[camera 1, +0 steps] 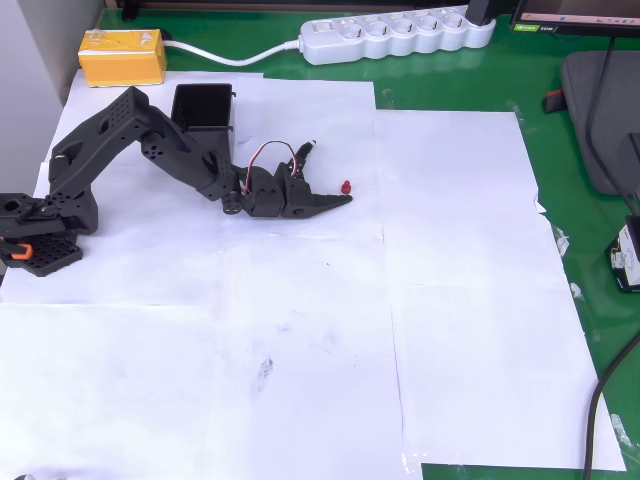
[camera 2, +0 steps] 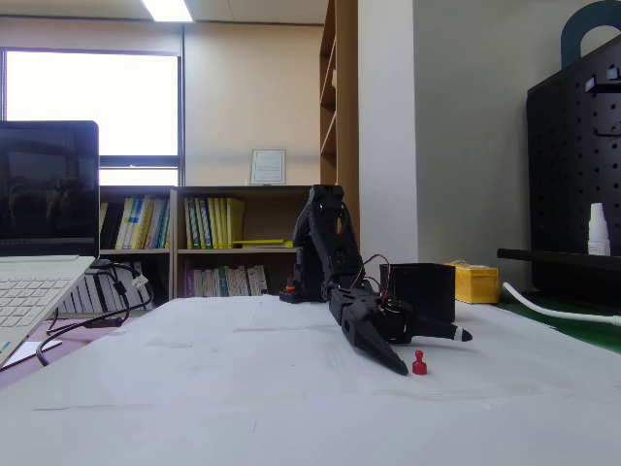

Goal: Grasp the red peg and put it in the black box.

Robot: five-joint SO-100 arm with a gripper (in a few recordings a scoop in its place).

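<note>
The red peg stands upright on the white paper, tiny, with a round head. My black gripper lies low over the paper and is open wide. The peg sits between the two fingers, right beside the tip of the long lower finger, apart from it by a small gap. The other finger is swung far out. The black box is open-topped and stands behind the arm's elbow, to the upper left in the overhead view.
A yellow block lies beyond the box. A white power strip runs along the far edge. A laptop sits at the left of the fixed view. White sheets cover the green table.
</note>
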